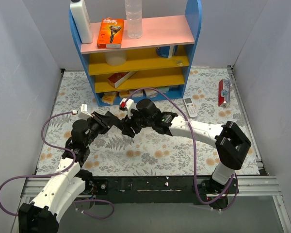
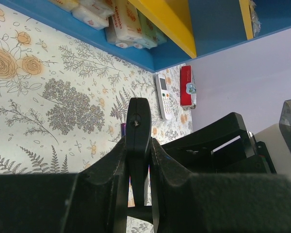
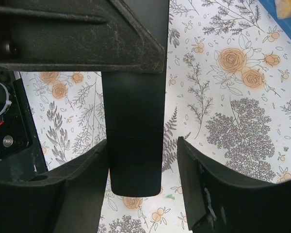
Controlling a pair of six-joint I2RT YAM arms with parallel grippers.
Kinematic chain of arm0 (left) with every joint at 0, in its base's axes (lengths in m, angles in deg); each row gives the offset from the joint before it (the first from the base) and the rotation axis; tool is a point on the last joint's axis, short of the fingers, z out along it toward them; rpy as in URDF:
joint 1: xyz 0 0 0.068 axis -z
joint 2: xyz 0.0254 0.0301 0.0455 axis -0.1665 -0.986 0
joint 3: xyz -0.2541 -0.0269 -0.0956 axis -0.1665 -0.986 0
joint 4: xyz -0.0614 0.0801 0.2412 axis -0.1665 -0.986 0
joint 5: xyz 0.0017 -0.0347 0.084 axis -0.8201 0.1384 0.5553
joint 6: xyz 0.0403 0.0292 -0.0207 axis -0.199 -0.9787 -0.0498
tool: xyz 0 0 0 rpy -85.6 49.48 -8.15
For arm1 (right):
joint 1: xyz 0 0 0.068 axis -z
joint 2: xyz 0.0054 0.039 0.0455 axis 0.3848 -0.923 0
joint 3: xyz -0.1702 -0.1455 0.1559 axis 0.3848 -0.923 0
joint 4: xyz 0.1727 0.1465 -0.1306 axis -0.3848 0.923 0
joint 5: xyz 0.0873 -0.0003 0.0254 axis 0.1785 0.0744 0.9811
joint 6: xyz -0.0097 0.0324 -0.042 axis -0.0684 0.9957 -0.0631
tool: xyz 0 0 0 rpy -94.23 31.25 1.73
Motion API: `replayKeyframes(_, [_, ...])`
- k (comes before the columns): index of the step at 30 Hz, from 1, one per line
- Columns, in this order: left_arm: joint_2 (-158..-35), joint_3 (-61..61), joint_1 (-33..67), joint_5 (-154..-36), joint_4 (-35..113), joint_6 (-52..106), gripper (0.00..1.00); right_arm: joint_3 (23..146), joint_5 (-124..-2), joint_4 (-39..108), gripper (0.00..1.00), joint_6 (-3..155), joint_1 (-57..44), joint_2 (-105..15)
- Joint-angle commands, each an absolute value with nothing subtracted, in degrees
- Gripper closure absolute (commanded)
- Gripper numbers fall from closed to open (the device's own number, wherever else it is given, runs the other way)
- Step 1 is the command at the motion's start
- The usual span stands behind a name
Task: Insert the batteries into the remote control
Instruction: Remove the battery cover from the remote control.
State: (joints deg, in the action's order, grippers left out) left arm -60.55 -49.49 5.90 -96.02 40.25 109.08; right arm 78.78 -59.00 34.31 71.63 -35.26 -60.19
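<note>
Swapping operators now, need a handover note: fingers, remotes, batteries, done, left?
Left gripper: fingers shut on the black remote, seen edge-on.
Right gripper: open, fingers straddling that remote, gap on one side.
White remote lies on the table near the shelf.
Batteries: only a purple sliver beside the left fingers, probably one.
Done: none visibly loaded. Left: load batteries.

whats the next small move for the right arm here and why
Probably close the right gripper on the black remote. Its fingers straddle the remote's end, one touching it and the other showing a gap, while the left gripper pinches the remote from the opposite side. A two-handed hold looks like the step to finish first.
</note>
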Motion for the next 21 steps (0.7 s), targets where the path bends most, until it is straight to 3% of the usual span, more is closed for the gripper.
replayKeyframes(1, [-60.9,-47.1,5.7,-95.4,40.5,107.7,1.00,81.7,-59.2,35.1,0.38,71.1,-35.7,-59.8])
replayKeyframes(4, [-60.9,-46.6,5.7,-94.5,40.1,107.5,1.00,81.5,-60.0,35.8,0.47,70.6,-35.9,-59.8])
replayKeyframes(10, [-61.6,-45.4,5.6,-89.0,38.9,108.8,1.00,77.5,-61.4,36.3,0.54,69.4,-36.5,-58.6])
replayKeyframes(21, [-61.4,-45.4,5.6,-79.2,43.3,112.1,1.00,70.1,-61.7,37.0,0.58,67.6,-36.6,-55.5])
